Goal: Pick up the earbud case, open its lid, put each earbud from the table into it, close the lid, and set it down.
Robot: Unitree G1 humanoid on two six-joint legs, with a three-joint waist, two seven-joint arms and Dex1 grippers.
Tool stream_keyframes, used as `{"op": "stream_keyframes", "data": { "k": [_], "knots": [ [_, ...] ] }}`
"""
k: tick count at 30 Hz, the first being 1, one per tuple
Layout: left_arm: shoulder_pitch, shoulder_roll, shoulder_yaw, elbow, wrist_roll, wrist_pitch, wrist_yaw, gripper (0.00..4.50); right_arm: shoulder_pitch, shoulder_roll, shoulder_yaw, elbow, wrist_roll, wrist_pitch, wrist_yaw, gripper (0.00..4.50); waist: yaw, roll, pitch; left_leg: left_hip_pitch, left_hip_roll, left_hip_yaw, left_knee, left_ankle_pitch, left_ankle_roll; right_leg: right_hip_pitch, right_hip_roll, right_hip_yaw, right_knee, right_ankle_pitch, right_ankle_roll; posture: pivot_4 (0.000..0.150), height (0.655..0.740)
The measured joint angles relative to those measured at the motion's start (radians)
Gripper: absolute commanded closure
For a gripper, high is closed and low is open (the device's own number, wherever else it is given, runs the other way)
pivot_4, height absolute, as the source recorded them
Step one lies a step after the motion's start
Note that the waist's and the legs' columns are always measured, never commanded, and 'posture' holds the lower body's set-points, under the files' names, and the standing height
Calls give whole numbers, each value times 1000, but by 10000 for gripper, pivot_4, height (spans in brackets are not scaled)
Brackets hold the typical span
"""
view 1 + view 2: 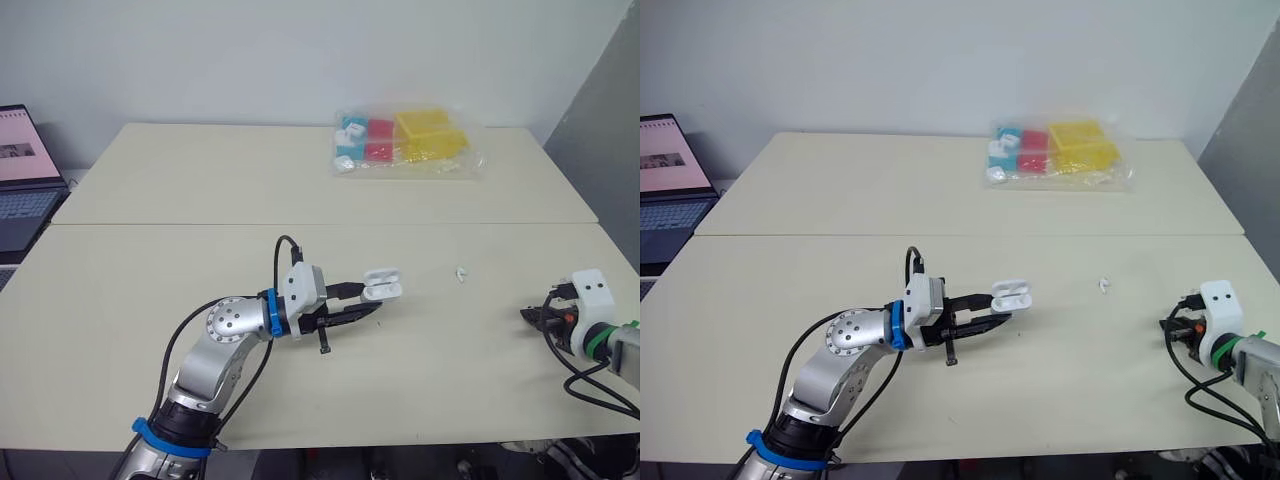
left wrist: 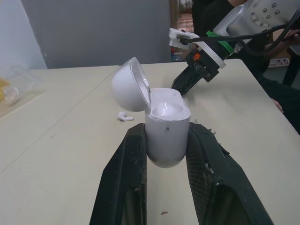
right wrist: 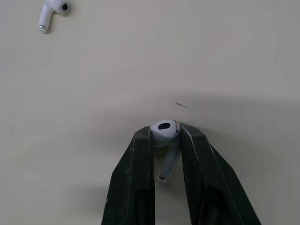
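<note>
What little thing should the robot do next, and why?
Probably carry the right gripper over to the case and lower its earbud in. Its fingers pinch that earbud, the left gripper holds the case with the lid open, and the two grippers are apart. The second earbud lies on the table for later.

Left gripper [image 1: 368,298] clamped, right gripper [image 3: 165,133] pinched closed

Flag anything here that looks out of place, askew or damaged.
Nothing stands out. The left gripper holds the earbud case with its lid open, the right gripper pinches one earbud, and the other earbud lies loose on the table.
</note>
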Motion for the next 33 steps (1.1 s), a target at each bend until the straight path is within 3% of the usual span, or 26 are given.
{"op": "stream_keyframes", "data": {
  "k": [5,12,17,23,31,33],
  "knots": [
    [0,3,0,0,0,0,0,37164,33,-115,59,-64,-5,-76,129,40922,-2,0,0,1,0,0,0,0,0,0,0,0,0,0,0,1500,7400],
    [15,10,0,-3,0,0,1,37164,43,-311,229,-134,-67,-395,425,40922,-2,0,0,1,0,0,0,0,0,0,0,-1,-1,0,0,1500,7400],
    [31,25,2,-23,0,0,2,37164,-49,-413,425,28,-225,-658,611,40922,-2,0,1,1,0,1,0,0,0,0,-1,0,-1,0,0,1500,7400],
    [49,33,1,-53,-1,16,23,37164,-208,-414,530,235,-333,-835,724,40923,-2,0,1,2,0,0,0,0,0,0,0,0,0,0,-1,1500,7400],
    [80,53,2,-96,-1,34,47,37164,-296,-387,569,332,-388,-904,780,40923,-2,0,1,4,0,1,1,0,0,2,0,1,0,0,0,1500,7400],
    [89,60,2,-101,-1,40,49,37164,-315,-378,578,344,-398,-911,790,33622,-2,0,1,5,0,1,1,0,0,2,0,1,1,0,0,1500,7400]
  ]
}}
